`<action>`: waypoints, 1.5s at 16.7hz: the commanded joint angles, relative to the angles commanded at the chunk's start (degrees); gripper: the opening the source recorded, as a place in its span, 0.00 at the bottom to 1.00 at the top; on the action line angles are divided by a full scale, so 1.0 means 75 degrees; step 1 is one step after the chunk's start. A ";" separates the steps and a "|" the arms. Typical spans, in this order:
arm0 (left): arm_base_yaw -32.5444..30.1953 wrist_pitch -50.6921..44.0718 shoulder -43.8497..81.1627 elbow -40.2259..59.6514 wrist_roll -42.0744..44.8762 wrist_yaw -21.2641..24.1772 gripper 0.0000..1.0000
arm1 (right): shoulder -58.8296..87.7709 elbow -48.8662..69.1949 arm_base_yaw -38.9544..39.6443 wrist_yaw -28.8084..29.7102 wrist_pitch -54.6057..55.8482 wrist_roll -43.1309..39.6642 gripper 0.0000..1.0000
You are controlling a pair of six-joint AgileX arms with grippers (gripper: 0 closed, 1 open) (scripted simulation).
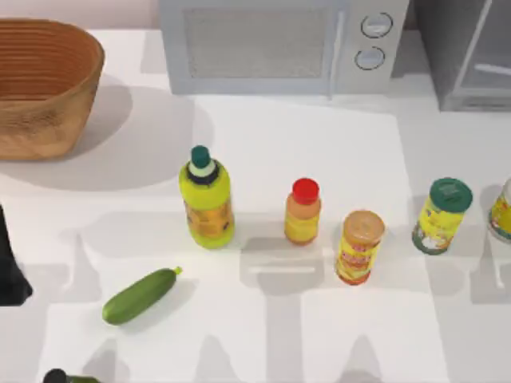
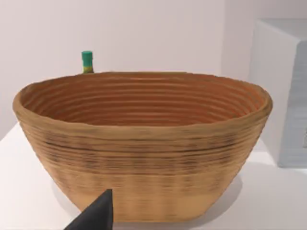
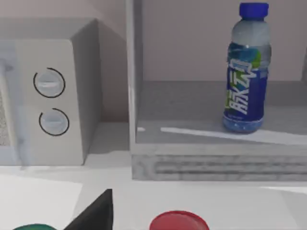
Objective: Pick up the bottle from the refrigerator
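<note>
Indoors, white table (image 1: pixel 319 159), bottle (image 3: pixel 245 72) upright inside open refrigerator (image 3: pixel 216 163), hands' state unclear.

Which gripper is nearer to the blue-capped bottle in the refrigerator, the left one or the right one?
The right. Its wrist view faces the bottle standing in the refrigerator, past the microwave. The left arm sits at the table's left edge, near the basket.

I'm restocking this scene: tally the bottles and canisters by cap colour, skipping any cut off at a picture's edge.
Blue: 1, the bottle in the refrigerator
Green: 3, the yellow-green bottle, the green-lidded canister and the bottle behind the basket
Red: 1, the orange bottle
Orange: 1, the orange-lidded canister
Total: 6
</note>
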 joint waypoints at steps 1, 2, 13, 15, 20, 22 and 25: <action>0.0000 0.0000 0.0000 0.0000 0.0000 0.0000 1.00 | 0.0000 0.0000 0.0000 0.0000 0.0000 0.0000 1.00; 0.0000 0.0000 0.0000 0.0000 0.0000 0.0000 1.00 | 0.0000 0.0000 0.0000 0.0000 0.0000 0.0000 1.00; 0.0000 0.0000 0.0000 0.0000 0.0000 0.0000 1.00 | 0.4991 0.0506 -0.1502 -0.1415 0.4512 0.0006 1.00; 0.0000 0.0000 0.0000 0.0000 0.0000 0.0000 1.00 | 0.6428 0.0651 -0.1917 -0.1814 0.5772 0.0021 1.00; 0.0000 0.0000 0.0000 0.0000 0.0000 0.0000 1.00 | 0.9745 0.1000 -0.2909 -0.2782 0.8792 0.0071 1.00; 0.0000 0.0000 0.0000 0.0000 0.0000 0.0000 1.00 | 1.0902 0.1121 -0.3253 -0.3119 0.9843 0.0090 1.00; 0.0000 0.0000 0.0000 0.0000 0.0000 0.0000 1.00 | 1.2367 0.1269 -0.3677 -0.3536 1.1144 0.0115 1.00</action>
